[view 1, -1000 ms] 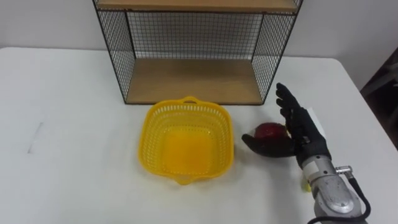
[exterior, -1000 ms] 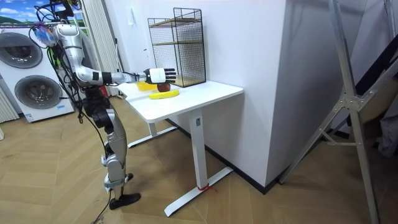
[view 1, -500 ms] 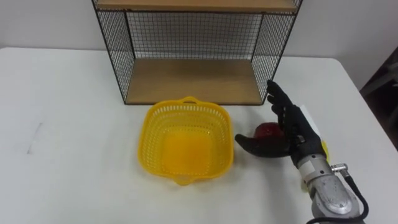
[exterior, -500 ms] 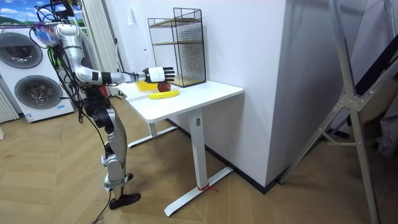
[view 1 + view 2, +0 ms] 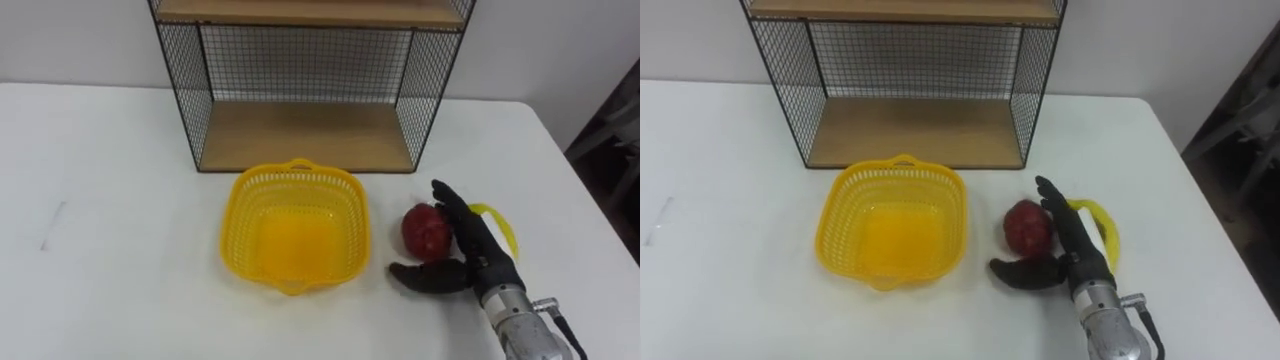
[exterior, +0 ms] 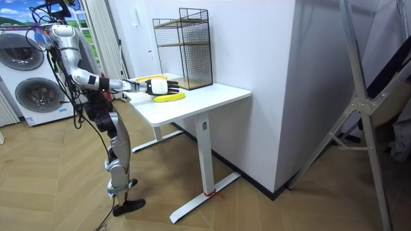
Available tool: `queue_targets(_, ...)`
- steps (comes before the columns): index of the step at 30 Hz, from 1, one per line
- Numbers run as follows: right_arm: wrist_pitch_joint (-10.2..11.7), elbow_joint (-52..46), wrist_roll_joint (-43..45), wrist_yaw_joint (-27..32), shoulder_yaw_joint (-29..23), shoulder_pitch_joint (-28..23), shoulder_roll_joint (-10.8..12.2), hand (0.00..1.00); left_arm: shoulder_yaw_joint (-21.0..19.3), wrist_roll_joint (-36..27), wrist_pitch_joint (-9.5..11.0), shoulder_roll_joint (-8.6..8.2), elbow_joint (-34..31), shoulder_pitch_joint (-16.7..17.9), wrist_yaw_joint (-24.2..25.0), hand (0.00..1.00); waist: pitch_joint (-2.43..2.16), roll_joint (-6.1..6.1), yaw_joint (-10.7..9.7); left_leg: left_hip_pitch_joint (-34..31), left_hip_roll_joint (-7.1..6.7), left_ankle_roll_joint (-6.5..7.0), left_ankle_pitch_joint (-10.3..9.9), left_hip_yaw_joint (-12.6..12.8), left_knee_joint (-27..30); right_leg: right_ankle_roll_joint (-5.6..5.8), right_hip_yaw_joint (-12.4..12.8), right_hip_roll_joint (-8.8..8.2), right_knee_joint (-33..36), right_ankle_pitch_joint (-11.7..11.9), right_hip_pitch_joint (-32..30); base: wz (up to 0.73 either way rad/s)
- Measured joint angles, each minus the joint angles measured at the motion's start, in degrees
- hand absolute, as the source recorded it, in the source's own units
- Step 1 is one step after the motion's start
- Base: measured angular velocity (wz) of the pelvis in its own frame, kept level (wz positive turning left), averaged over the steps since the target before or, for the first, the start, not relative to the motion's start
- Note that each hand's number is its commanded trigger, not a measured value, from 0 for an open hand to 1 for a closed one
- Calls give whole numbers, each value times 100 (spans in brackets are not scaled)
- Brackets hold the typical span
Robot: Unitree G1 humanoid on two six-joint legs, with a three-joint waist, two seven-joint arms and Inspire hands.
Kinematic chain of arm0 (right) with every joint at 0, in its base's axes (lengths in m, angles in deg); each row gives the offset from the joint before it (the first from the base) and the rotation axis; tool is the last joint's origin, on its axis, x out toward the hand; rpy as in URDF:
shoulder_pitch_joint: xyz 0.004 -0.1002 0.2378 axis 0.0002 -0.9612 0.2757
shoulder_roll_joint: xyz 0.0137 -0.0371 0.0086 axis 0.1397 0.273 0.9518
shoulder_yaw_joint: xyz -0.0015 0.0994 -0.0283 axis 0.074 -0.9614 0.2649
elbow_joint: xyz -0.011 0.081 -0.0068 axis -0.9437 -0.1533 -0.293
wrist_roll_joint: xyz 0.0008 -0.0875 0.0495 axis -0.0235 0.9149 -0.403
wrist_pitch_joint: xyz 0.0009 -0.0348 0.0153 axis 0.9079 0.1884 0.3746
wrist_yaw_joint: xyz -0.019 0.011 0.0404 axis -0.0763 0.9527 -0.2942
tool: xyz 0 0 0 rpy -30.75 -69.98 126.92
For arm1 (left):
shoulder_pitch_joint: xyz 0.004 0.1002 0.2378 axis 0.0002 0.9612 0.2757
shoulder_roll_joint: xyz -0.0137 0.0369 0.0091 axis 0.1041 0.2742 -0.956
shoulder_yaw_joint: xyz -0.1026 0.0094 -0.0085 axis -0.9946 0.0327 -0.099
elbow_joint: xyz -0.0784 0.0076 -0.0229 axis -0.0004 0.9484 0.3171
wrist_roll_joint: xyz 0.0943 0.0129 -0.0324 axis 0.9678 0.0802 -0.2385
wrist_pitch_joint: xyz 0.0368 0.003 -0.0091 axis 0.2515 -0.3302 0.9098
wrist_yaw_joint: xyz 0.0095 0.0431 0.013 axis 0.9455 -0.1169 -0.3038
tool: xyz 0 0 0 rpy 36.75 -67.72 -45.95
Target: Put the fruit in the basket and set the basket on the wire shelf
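White table (image 5: 110, 190), floor and room fittings
A faint dark mark (image 5: 50, 225) is seen near the table's left edge. In the room view, washing machines (image 6: 35, 93) are seen at the left on a wooden floor (image 6: 257, 205), and a grey metal stand (image 6: 363, 109) at the right.

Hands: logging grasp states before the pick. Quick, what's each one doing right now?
Right hand: open, fingers straight beside the red fruit, not gripping it.
Left hand: cannot be told.

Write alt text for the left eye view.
The right robot hand is open beside a red apple on a white table, a banana partly hidden behind it. An empty yellow basket sits left of the apple, before a wire shelf.
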Motion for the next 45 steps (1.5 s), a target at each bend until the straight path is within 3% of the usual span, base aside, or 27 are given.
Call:
queue_targets(13,2,34,223,-77,4,30,-17,0,-33,19,-2,-10,7,-23,197,0,5,4,32,84,6,0,0,62,-9,0,70,11,16,0,37,-2)
queue_targets(14,1,37,305,-77,4,40,-22,18,-33,19,-1,-9,7,-38,195,0,8,3,31,85,5,0,0,62,-12,0,69,9,16,0,37,0)
queue_targets(15,1,41,353,-76,4,46,-26,91,-33,19,-1,-8,7,-48,195,0,9,2,31,85,5,0,0,62,-14,0,69,9,15,0,37,0)
queue_targets(16,0,54,402,-75,5,61,-35,100,-32,19,0,-6,7,-63,194,0,11,0,31,85,5,0,0,62,-17,0,69,9,14,0,37,0)
queue_targets(34,-115,305,1283,516,-191,459,-73,100,-20,11,1,5,-97,-59,-68,0,39,-34,129,132,11,-15,-8,43,-109,5,80,38,-69,5,111,0)
queue_targets(38,-146,310,1138,545,-164,468,-81,100,102,-4,-2,14,-86,-102,-71,0,64,-73,151,124,9,-15,-15,31,-119,6,67,35,-69,6,107,0)
queue_targets(45,-238,200,142,419,-162,388,-21,100,76,-12,-5,11,-57,-22,-23,0,53,-23,140,119,6,-12,-16,32,-111,7,55,31,-68,7,92,0)
